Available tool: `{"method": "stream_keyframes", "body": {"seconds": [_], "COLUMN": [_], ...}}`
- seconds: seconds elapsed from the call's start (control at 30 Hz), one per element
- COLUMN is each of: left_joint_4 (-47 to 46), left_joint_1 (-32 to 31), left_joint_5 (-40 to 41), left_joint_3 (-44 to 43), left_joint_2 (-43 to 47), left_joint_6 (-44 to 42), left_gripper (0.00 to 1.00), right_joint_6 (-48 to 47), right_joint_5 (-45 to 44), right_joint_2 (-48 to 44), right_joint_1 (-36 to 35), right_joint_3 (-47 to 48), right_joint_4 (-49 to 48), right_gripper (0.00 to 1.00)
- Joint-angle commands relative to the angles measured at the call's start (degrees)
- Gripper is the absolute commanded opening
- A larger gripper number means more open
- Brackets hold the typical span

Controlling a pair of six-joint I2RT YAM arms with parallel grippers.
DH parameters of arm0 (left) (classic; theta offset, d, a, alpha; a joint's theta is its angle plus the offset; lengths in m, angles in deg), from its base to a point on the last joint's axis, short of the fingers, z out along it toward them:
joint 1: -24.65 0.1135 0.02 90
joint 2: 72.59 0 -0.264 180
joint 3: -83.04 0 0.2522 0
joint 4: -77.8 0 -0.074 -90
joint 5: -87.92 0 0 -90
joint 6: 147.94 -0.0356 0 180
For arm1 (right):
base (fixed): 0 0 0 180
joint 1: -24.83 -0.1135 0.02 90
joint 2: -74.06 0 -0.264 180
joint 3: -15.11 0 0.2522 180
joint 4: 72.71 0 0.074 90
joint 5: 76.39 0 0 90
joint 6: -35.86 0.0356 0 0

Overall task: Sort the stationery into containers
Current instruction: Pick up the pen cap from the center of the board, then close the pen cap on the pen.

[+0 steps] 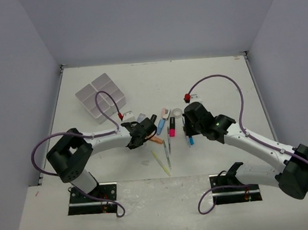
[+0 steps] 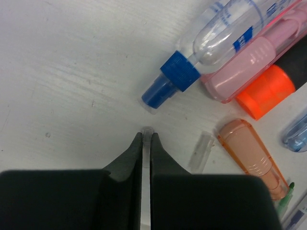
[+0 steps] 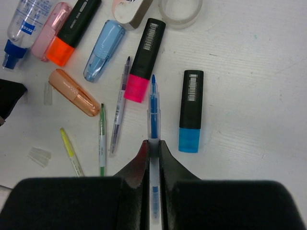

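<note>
Blue pen [image 3: 153,108] points straight off tool [image 3: 152,143]

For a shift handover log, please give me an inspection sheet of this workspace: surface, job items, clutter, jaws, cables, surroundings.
Surface: white table, no spills seen.
Job's things: divided tray at far left, its compartments look empty; highlighters, pens and tape roll lie loose mid-table.
Clutter: loose clear cap beside the yellow pen.
Grippers: left gripper jaws shut on a thin clear item; right gripper jaws shut on the blue pen.
Cables: purple cables loop from both arms; the left one crosses the tray in the top view.
Surroundings: plain grey walls on three sides.
</note>
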Motion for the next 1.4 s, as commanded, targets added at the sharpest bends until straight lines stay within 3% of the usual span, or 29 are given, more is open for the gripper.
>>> {"method": "stream_keyframes", "body": {"seconds": [0.0,0.07,0.2,0.33,0.5,0.6,0.9,1.37], "left_joint_4": [0.21,-0.18,-6.47,-19.64,-46.57,-52.23,-55.43,-60.98], "left_joint_1": [-0.53,-1.37,-3.03,-3.20,-3.25,-3.18,-3.18,-3.18], "left_joint_5": [-1.21,-1.51,-2.70,-1.29,-12.17,-16.57,-22.56,-26.53], "left_joint_3": [2.62,2.18,-1.43,-2.39,3.94,6.33,7.72,10.74], "left_joint_2": [6.99,9.87,18.65,27.69,36.31,38.32,38.15,36.57], "left_joint_6": [-0.48,-2.24,-14.44,-29.14,-39.67,-39.84,-38.57,-36.26], "left_gripper": [0.00,0.00,0.00,0.00,0.00,0.00,0.00,0.00], "right_joint_6": [-1.85,-4.02,-4.41,2.59,4.68,5.44,6.38,5.86], "right_joint_5": [4.46,11.86,31.35,39.05,34.42,30.55,22.31,18.42], "right_joint_2": [-4.11,-5.52,-12.77,-18.90,-22.37,-23.27,-24.26,-23.93], "right_joint_1": [0.13,0.13,0.05,-1.07,-5.81,-8.32,-9.19,-9.27], "right_joint_3": [-1.37,-3.25,-11.07,-21.23,-23.24,-22.58,-20.96,-19.23], "right_joint_4": [-4.47,-7.78,-25.48,-43.30,-50.30,-51.00,-48.10,-46.91], "right_gripper": [0.00,0.00,0.00,0.00,0.00,0.00,0.00,0.00]}}
